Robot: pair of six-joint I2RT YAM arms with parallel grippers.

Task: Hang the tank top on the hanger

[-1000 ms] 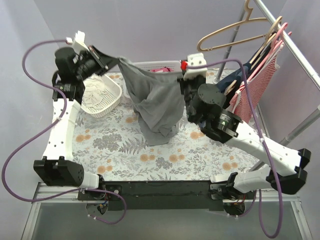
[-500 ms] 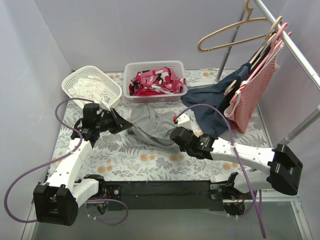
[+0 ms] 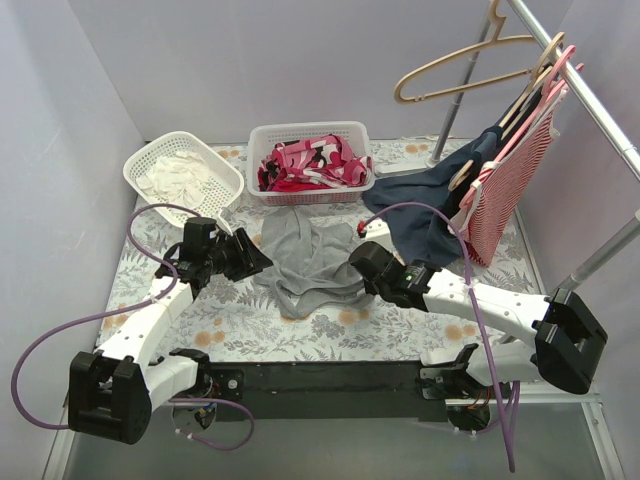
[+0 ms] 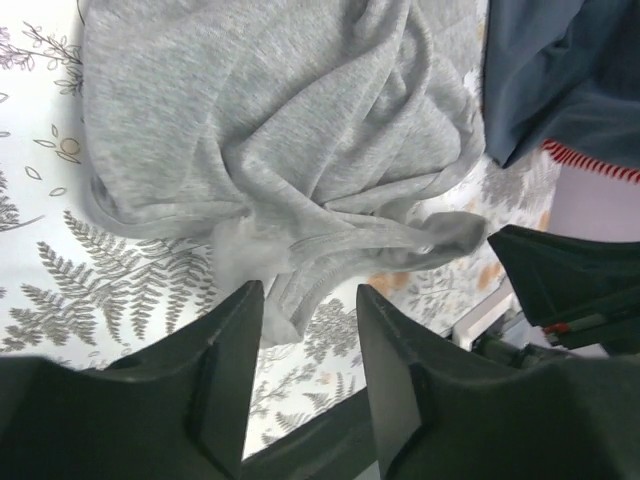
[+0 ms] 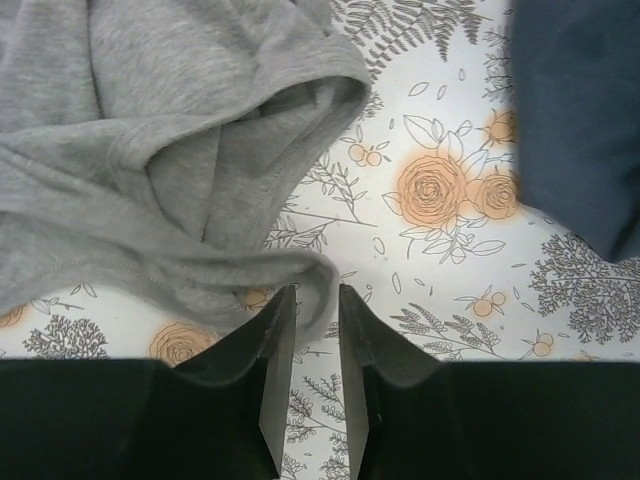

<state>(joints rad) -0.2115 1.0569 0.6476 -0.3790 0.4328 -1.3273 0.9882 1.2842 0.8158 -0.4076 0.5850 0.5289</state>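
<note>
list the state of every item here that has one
grey sleeveless tank top: crumpled on the table, not hung
light tan clothes hanger: bare, hanging at the rail
left gripper: open, holding nothing
right gripper: narrowly open, grey hem between its tips
dark navy garment: hanging below the rail
red-and-white striped top: hung on a pink hanger

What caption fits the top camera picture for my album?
The left claw and right claw flank the crumpled grey tank top on the flowery table; the tan hanger hangs bare on the rail.
</note>
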